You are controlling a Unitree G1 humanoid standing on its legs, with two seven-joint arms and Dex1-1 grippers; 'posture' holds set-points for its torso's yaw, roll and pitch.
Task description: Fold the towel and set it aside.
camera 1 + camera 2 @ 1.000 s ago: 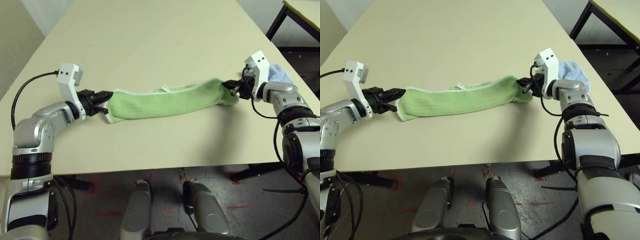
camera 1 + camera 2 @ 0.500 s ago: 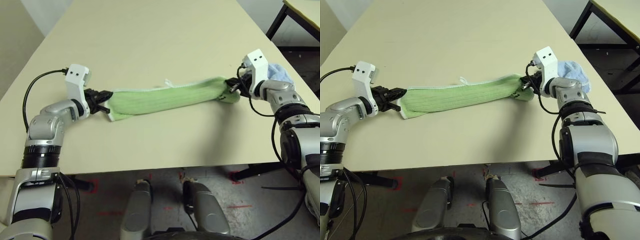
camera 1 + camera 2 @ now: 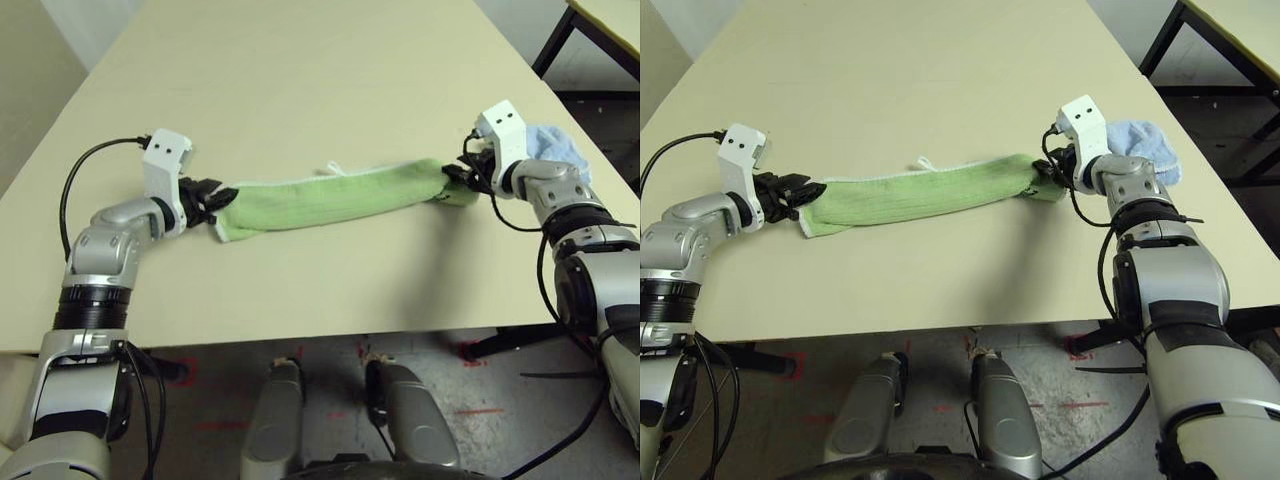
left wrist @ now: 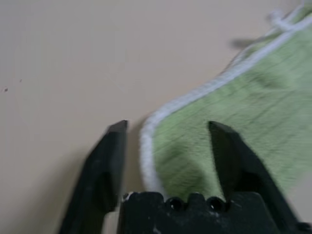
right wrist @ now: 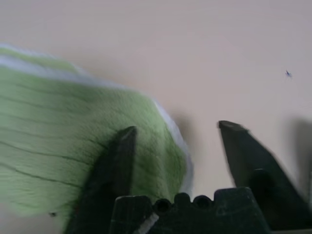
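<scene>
No legible text or markings.

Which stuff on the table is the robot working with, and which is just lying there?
Working with:
- green towel
- left gripper, fingers open at one towel end
- right gripper, fingers open at the other end

Just lying there:
- blue cloth, bunched near the table edge

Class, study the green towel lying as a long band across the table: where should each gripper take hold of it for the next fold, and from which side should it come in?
Grip the towel at its two short ends. It lies flat as a long narrow band, so the left gripper should come in from the left end and the right gripper from the right end, along its length. Both are open at those ends, each with the white-trimmed edge between its fingers.
</scene>
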